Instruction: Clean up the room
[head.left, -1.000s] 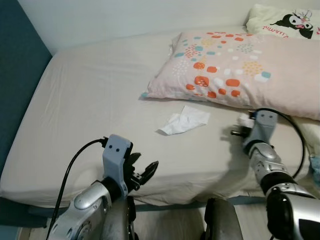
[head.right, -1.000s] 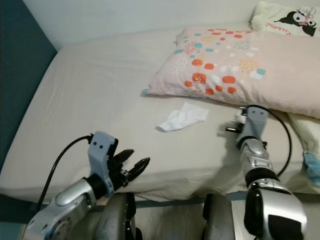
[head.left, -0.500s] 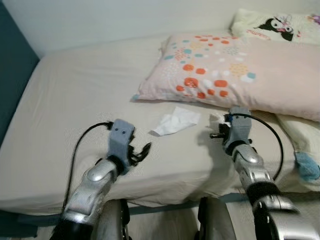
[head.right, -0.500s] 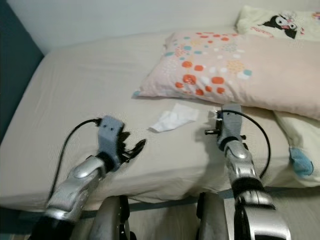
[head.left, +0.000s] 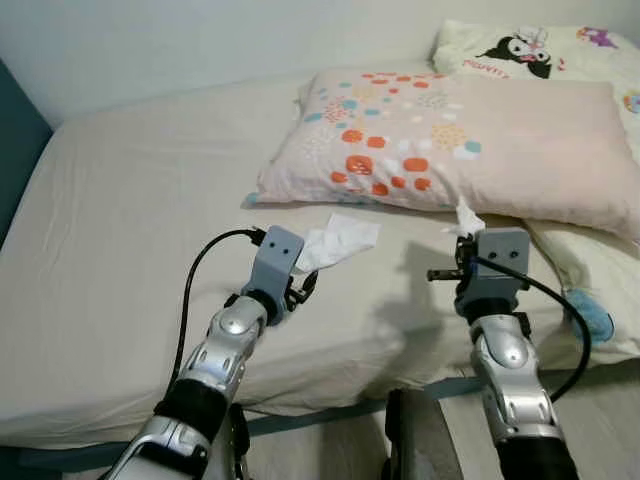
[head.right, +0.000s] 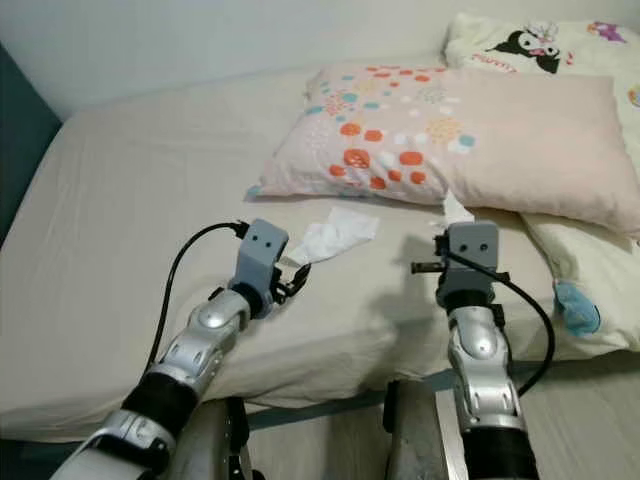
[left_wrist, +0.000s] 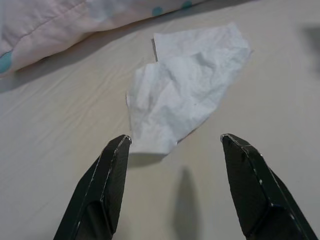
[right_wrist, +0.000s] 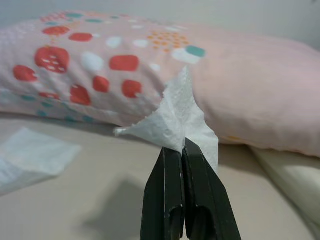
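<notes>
Tissue (left_wrist: 186, 102) now lies just ahead of my left hand (left_wrist: 175, 150), where a second ago that hand hung back at the edge of the bed (head.left: 120, 230), well short of it. My view has moved to the right too, so the spotted pillow (head.left: 440, 140) has shifted across my sight; that shift is my own, not the pillow's. The reach puts one more piece of litter within grasp, so I judge this part of the tidying is about to move from approach to pick-up.

My left arm is stretched forward and low over the sheet, wrist tipped down. Its fingers (left_wrist: 112, 180) are spread wide, one to each side of the tissue's near corner, not yet touching it as far as I can tell. The crumpled tissue rests flat on the sheet, just in front of the pillow.

My right hand (right_wrist: 184, 150) is raised over the bed near the pillow's front edge, fingers pressed together and pinching a second scrap of tissue (right_wrist: 177, 122), which stands up from the tips.
</notes>
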